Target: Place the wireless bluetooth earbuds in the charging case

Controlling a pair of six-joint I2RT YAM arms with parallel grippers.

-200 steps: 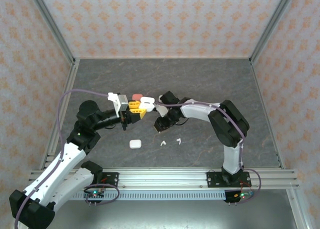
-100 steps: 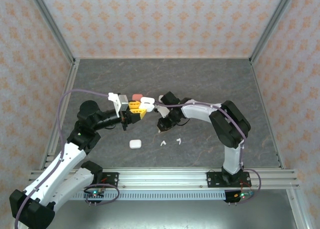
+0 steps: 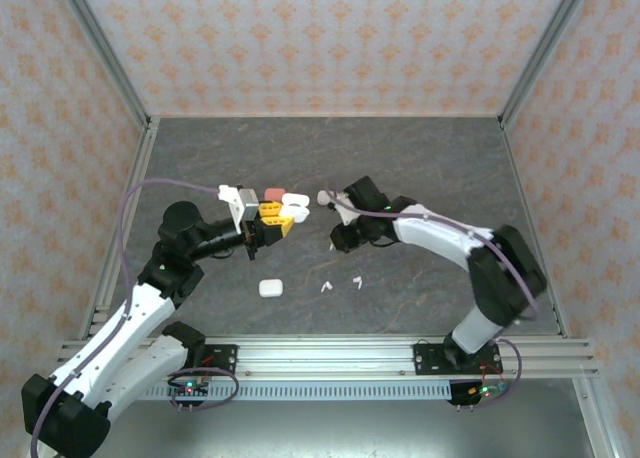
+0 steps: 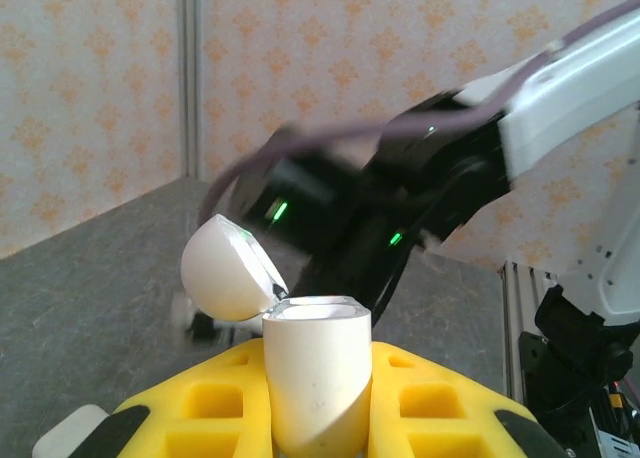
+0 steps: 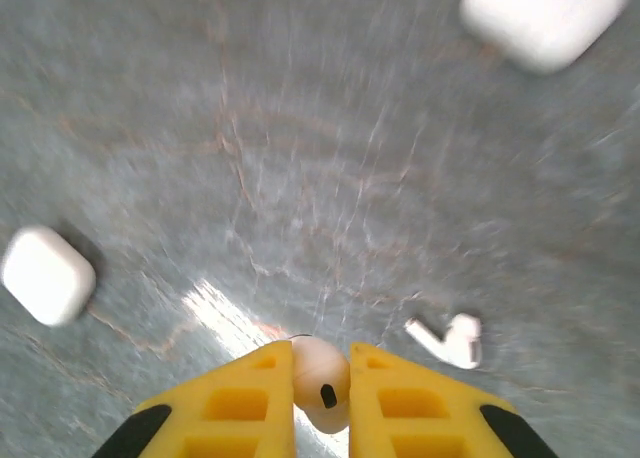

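My left gripper [image 4: 318, 423] is shut on a white charging case [image 4: 315, 373], held upright above the table with its lid [image 4: 225, 270] flipped open to the left. In the top view this gripper [image 3: 276, 224] and case [image 3: 289, 216] hang left of centre. My right gripper [image 5: 322, 398] is shut on a white earbud [image 5: 320, 376], pinched between the yellow fingers above the table. That gripper [image 3: 339, 242] sits just right of the held case, a small gap apart. One loose white earbud [image 5: 449, 340] lies below it; two earbuds [image 3: 325, 286] [image 3: 356, 281] lie on the table.
A closed white case [image 3: 270, 288] lies near the front. A coral-pink case [image 3: 272, 194] lies behind the left gripper. Two white cases [image 5: 47, 275] [image 5: 545, 18] show blurred in the right wrist view. Dark marbled table [image 3: 420, 168], patterned walls around.
My right gripper has shut on an earbud and shifted right and a little back, its elbow swinging out to the right. The left arm holds still with the open case.
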